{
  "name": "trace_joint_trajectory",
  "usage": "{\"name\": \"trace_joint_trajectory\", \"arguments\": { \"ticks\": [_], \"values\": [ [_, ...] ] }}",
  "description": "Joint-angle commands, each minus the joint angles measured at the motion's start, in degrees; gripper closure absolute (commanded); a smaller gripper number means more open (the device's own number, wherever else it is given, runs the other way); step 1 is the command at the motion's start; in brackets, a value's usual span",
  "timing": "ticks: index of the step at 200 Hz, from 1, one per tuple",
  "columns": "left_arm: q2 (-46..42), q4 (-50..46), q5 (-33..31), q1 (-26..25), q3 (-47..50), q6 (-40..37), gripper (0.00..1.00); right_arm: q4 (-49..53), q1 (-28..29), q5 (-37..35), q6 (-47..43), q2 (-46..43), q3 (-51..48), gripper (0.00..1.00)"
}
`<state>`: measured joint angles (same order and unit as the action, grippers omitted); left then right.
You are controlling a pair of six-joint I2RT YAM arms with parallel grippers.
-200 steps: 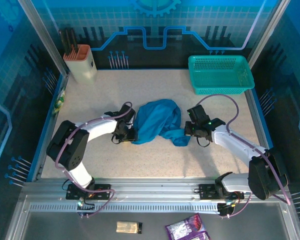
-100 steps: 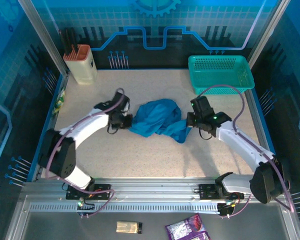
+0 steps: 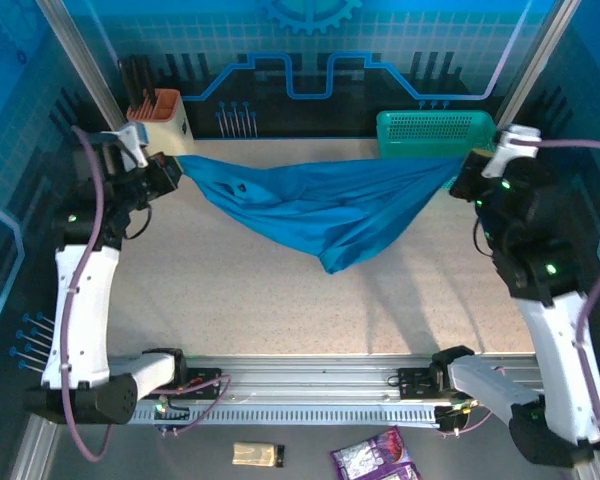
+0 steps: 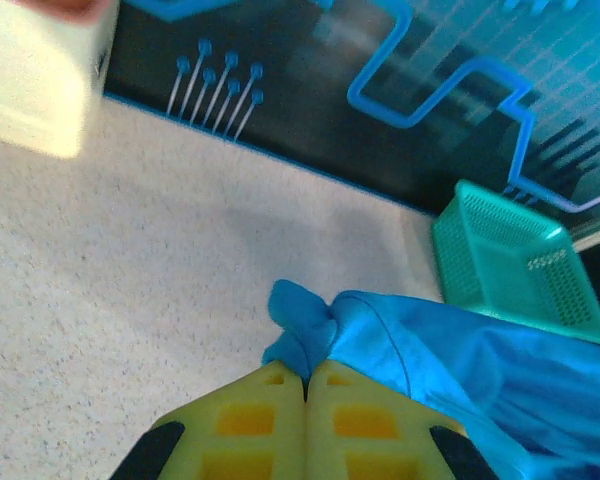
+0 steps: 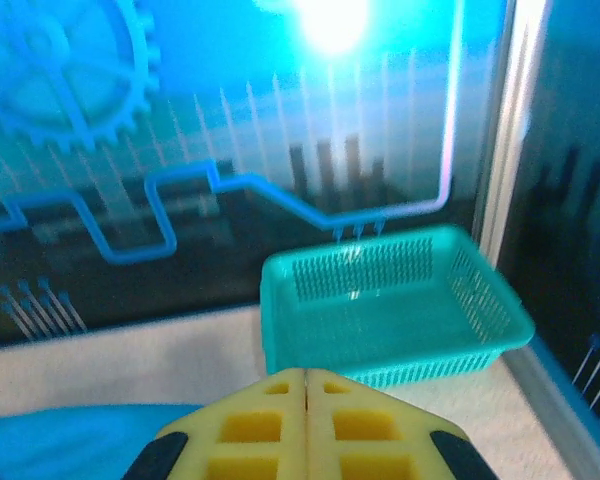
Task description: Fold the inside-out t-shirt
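The inside-out t-shirt (image 3: 320, 205), plain blue-teal cloth, hangs stretched in the air between both grippers, sagging to a point (image 3: 330, 262) over the middle of the table. My left gripper (image 3: 175, 170) is raised at the back left, shut on one bunched end of the shirt (image 4: 310, 325); its yellow fingers (image 4: 250, 420) meet with cloth pinched at the tips. At the back right my right gripper (image 3: 458, 175) holds the other end. In the right wrist view its fingers (image 5: 255, 425) are pressed together, with blue cloth (image 5: 70, 440) at the lower left.
A teal mesh basket (image 3: 435, 130) stands at the back right, just behind the right gripper. A cream knife block (image 3: 160, 125) stands at the back left, close to the left gripper. Small packets (image 3: 375, 460) lie in front of the rail.
The shirt was a crumpled heap on the table. The left gripper shut on it, then both arms rose and pulled apart toward the back corners, drawing the shirt taut in the air.
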<state>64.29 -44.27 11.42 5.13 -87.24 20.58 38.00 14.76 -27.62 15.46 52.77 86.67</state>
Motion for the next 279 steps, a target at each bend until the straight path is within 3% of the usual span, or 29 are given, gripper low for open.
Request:
{"name": "trace_joint_trajectory", "arguments": {
  "ticks": [1, 29, 54, 97, 104, 120, 128, 154, 171, 228, 263, 279],
  "values": [
    [-4.6, -2.1, -0.8, 1.3, -4.1, -1.2, 1.0, -1.9, -0.8, -5.0, -3.6, -5.0, 1.2, 1.0],
    [-5.0, -1.6, -1.3, 1.3, -4.6, -0.9, 1.0, -2.6, -0.8, -6.7, -5.5, -5.8, 1.5, 1.0],
    [-1.6, 0.2, 1.6, 1.3, 1.2, -0.3, 1.0, -0.8, -0.9, -7.0, -7.2, -0.3, 0.9, 1.0],
    [6.3, 8.6, 4.6, 1.3, 18.3, 1.7, 1.0, 5.0, -5.6, 3.8, -3.9, 16.0, -5.4, 1.0],
    [7.3, 10.4, 3.9, 1.3, 21.2, 1.7, 0.95, 5.6, -6.8, 5.1, -2.2, 18.5, -7.1, 1.0],
    [9.8, 12.0, 1.6, 1.3, 25.3, 1.6, 0.8, 7.1, -8.2, 7.3, 1.9, 22.3, -10.3, 0.74],
    [10.9, 11.4, 1.1, 1.3, 25.8, 1.3, 0.76, 7.2, -8.4, 8.8, 3.0, 22.6, -11.7, 0.66],
    [10.8, 11.1, 2.2, 0.6, 27.5, 1.6, 0.62, 4.3, -8.1, 15.0, 6.0, 19.0, -18.3, 0.6],
    [11.0, 9.3, 0.4, -3.1, 27.1, 0.9, 0.56, 2.9, -7.5, 20.0, 7.7, 17.0, -22.4, 0.58],
    [17.7, 9.9, -5.5, -16.9, 27.9, 6.1, 0.44, 2.1, 2.5, 26.1, 13.5, 14.9, -32.0, 0.57],
    [23.6, 14.6, -4.9, -19.5, 28.3, 8.9, 0.4, -2.1, 11.4, 29.0, 18.7, 14.5, -38.4, 0.55],
    [26.4, 16.9, -5.6, -19.8, 27.6, 8.8, 0.38, -6.3, 14.9, 32.1, 22.1, 15.0, -41.8, 0.48]
  ]
}}
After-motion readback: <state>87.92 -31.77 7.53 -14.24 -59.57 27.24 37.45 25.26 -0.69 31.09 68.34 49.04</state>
